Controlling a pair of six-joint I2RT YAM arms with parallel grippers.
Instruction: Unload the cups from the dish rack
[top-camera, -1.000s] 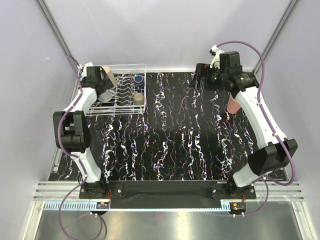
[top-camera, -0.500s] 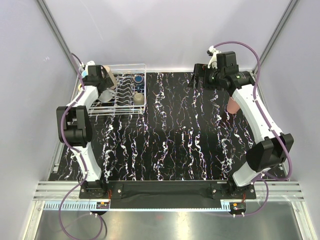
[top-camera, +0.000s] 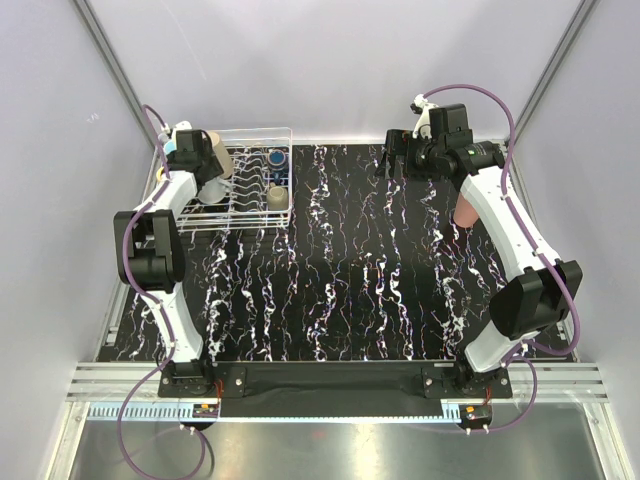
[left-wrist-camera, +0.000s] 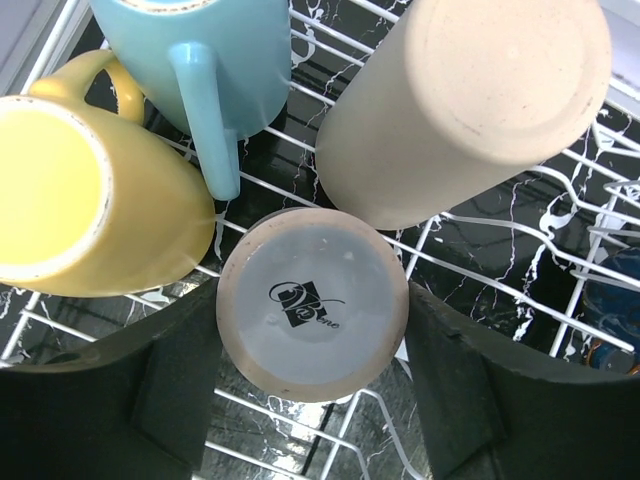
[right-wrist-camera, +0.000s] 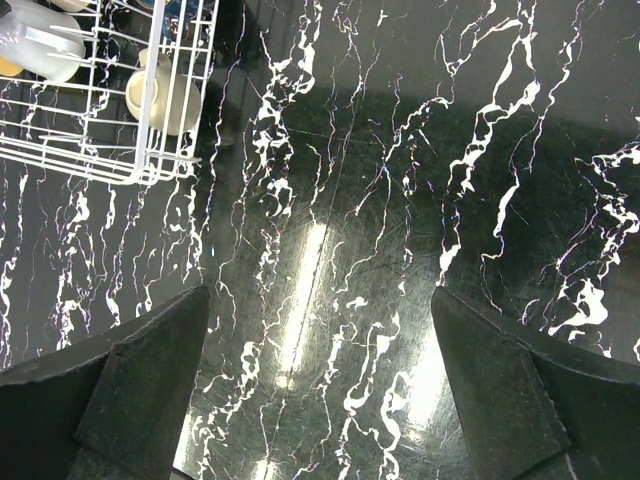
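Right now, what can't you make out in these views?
Pinkish cup: top view, mostly behind right arm.
Grey-based cup: left wrist view, left gripper flanks it; contact unclear.
Navy cup: left wrist view, cut off by frame edge.
Dish rack, left end: top view, covered by left gripper.

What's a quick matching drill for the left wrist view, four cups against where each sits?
Cups:
1. yellow mug
2. pale blue mug
3. tan tumbler
4. grey-brown cup

Places in the left wrist view:
A. upper right, plain base towards the camera
B. between the fingers, logo on its base
C. left edge
D. top, handle pointing down the picture

Pairs: 1-C, 2-D, 3-A, 4-B.
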